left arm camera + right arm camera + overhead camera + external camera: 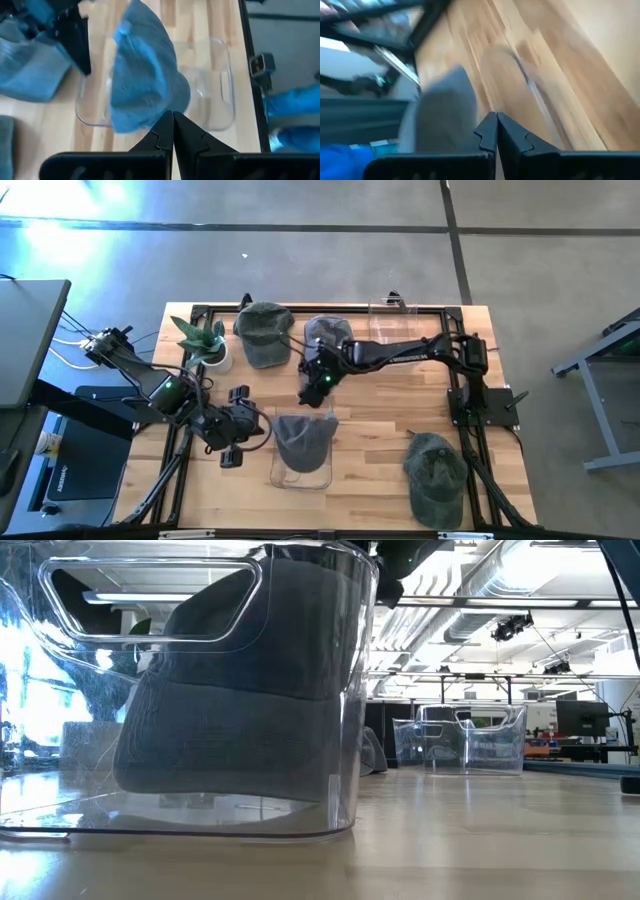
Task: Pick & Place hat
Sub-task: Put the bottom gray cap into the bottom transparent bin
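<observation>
Looking down on the bench (380,405), we see a grey hat (303,438) lying in a clear bin (300,476) at lower centre of the frame; the level view shows the same hat inside the bin's transparent walls. Our left pincer (240,425) sits just left of that bin, and its wrist view shows the fingers (165,135) pressed together, clenched on nothing, with the hat just beyond them. Our right pincer (315,385) hangs over the middle of the bench, above the bin and below another grey hat (325,333); its fingers (492,132) are also closed together and empty. A dark green hat (264,332) lies at upper left beside a potted plant (205,340), and a third green hat (436,476) rests at lower right. A second clear bin (392,308) stands at the top edge.
</observation>
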You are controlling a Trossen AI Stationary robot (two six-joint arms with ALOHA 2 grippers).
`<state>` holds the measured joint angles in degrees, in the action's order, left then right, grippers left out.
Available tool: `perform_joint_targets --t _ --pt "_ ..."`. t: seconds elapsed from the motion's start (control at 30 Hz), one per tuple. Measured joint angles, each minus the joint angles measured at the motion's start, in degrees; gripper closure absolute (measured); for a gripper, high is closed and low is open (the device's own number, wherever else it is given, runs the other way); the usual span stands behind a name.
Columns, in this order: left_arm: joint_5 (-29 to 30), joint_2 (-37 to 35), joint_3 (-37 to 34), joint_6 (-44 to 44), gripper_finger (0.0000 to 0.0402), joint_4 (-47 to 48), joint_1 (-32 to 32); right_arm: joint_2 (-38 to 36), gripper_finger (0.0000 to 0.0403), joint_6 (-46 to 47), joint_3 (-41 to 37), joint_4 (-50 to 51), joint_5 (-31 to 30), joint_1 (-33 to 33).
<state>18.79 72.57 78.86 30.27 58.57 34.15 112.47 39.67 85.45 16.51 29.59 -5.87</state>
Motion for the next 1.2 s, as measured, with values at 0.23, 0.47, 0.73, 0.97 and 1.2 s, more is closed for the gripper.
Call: perform_joint_targets --t 0.23,0.47,0.73,0.97,1.2 --pt "-3.32 1.54 -7.62 -1.39 0.0396 -5.45 -0.02 0.15 0.0399 -2.22 -0.02 -2.62 12.40 3.86" --pt "-3.88 0.98 -18.95 -5.04 0.0396 -24.88 -1.82 0.15 0.0399 0.41 -0.02 -7.48 14.51 5.38" --pt "-6.67 -0.08 -25.54 -12.23 0.0396 -32.34 -4.32 0.15 0.0401 2.94 -0.02 -7.89 19.69 5.44" --pt "-7.77 -0.13 -25.52 -12.15 0.0396 -28.20 -3.44 0.15 0.0400 3.58 -0.02 -8.67 18.71 6.28" --pt "0.41 2.92 -27.84 -12.03 0.0396 -26.75 -2.71 0.15 0.0399 3.88 -0.02 -8.95 11.83 6.68"
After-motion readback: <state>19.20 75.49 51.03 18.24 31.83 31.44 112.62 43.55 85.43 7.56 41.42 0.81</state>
